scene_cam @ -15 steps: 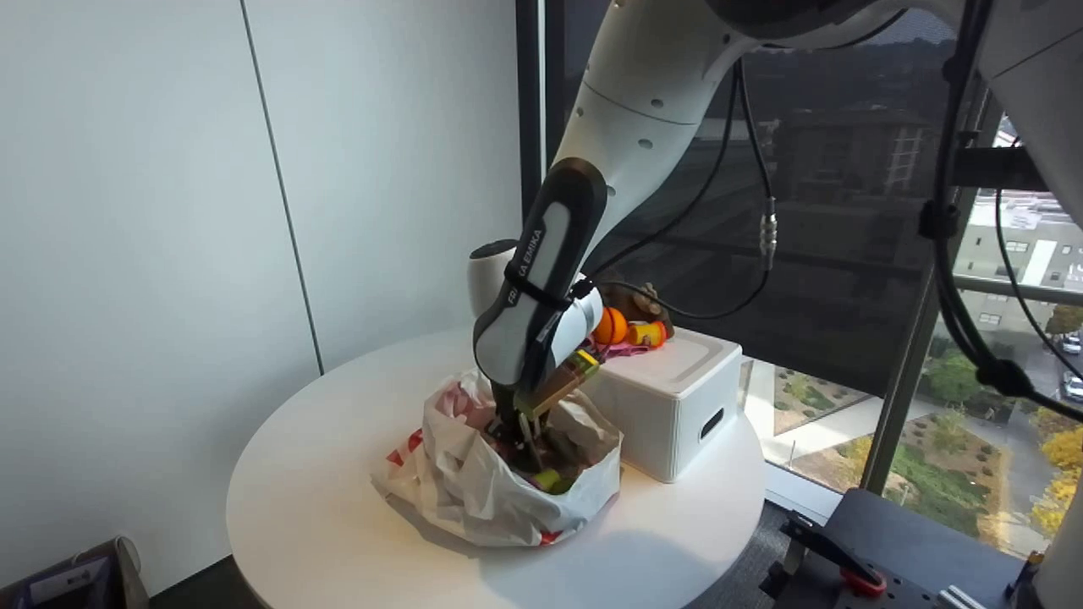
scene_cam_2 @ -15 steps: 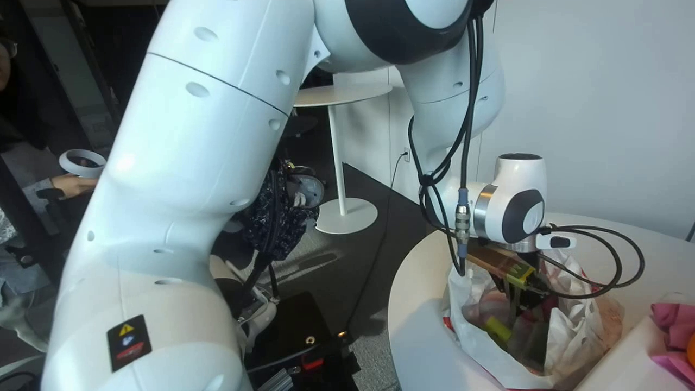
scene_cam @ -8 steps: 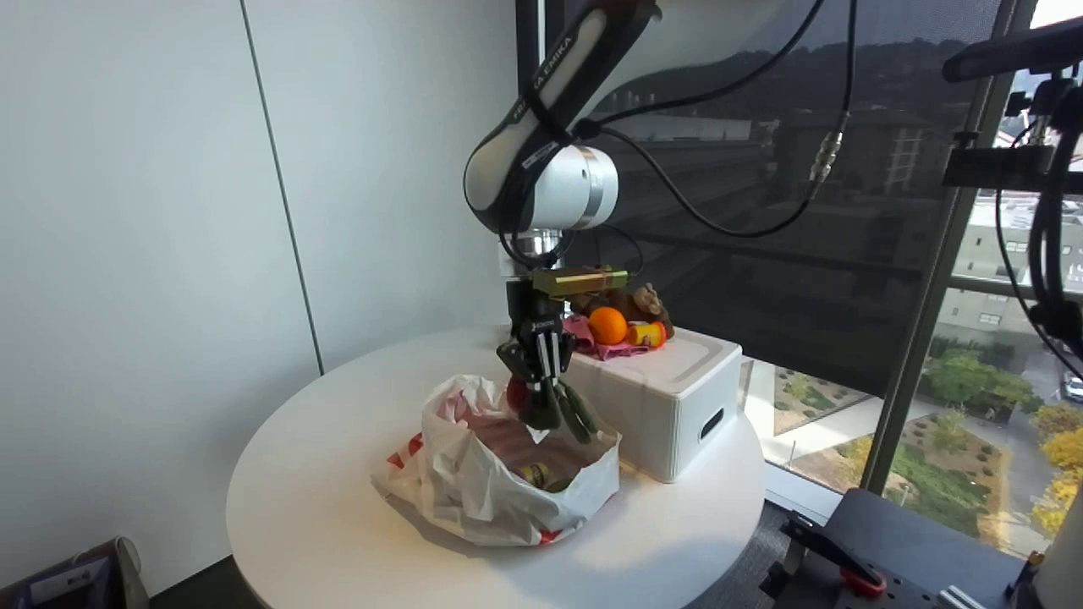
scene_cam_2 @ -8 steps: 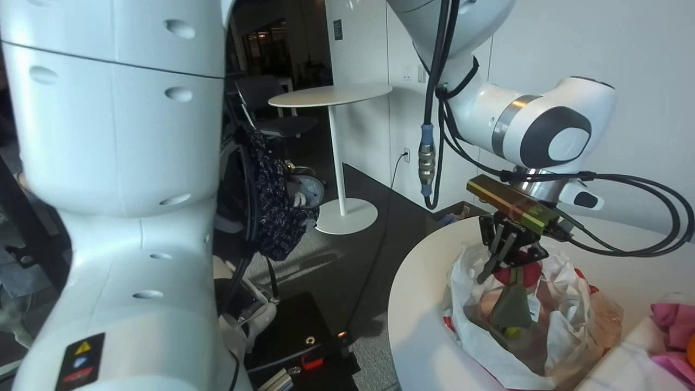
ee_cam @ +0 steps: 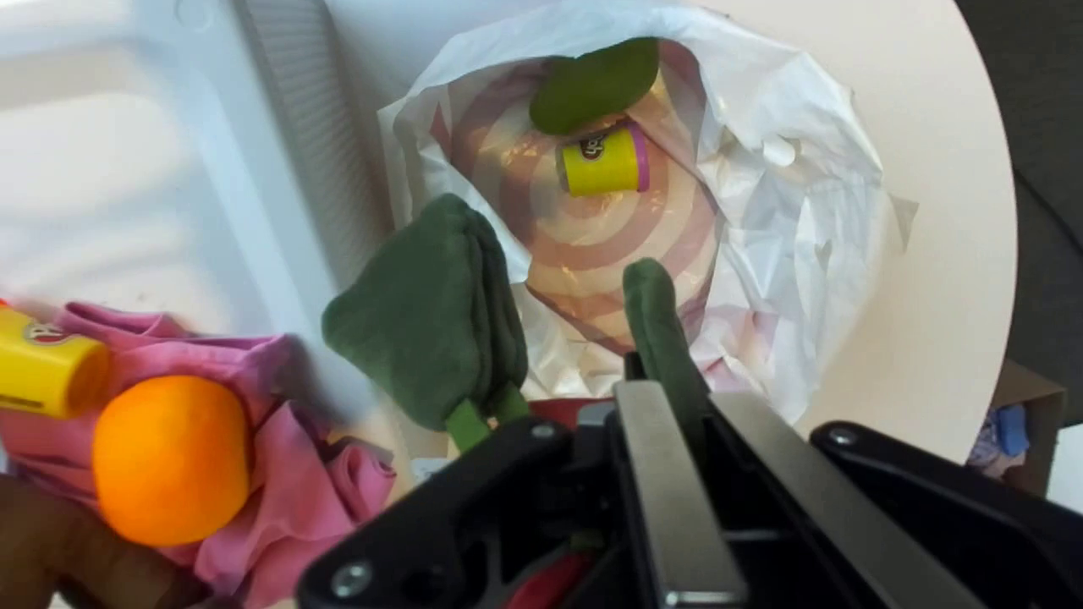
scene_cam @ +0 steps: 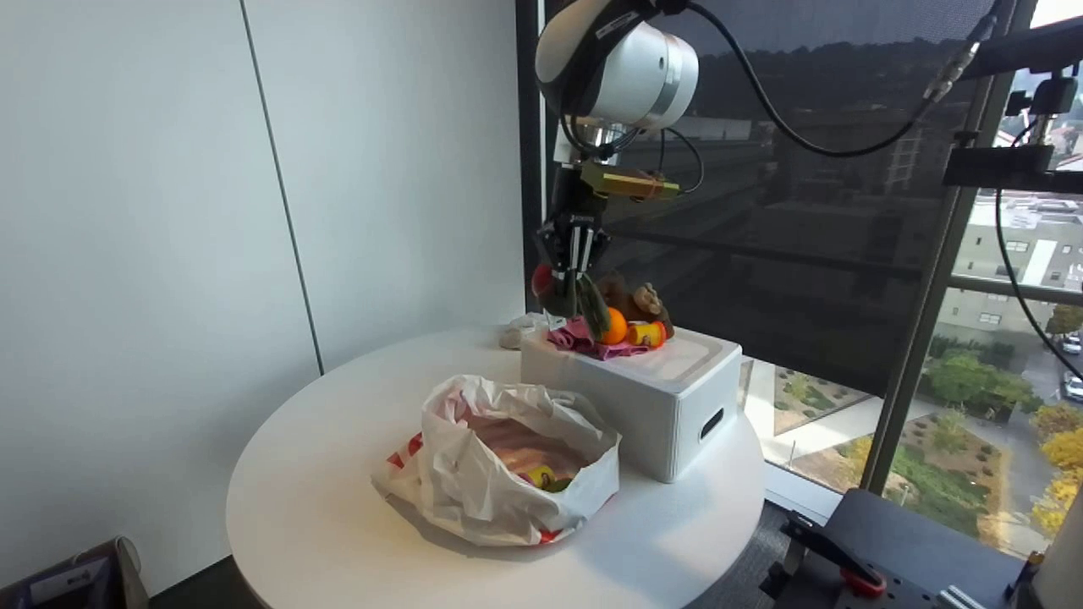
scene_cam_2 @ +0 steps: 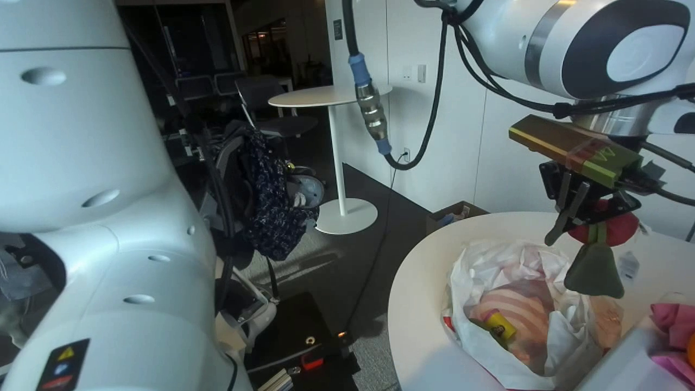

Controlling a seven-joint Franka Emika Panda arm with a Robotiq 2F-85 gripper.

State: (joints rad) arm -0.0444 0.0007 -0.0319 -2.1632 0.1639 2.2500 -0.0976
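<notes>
Up and out of the white bag (scene_cam: 499, 486) comes my claw (scene_cam: 574, 275), and with it the red-and-green plush toy (scene_cam_2: 595, 271)! I've got the claw clenched on that toy, which hangs higher than the bag and off to its side. Right beside the bag I see the white box (scene_cam: 630, 414), topped with an orange (ee_cam: 172, 461) resting on pink cloth (ee_cam: 296, 499). Down inside the bag, a yellow tub (ee_cam: 602, 161) lies on its side.
</notes>
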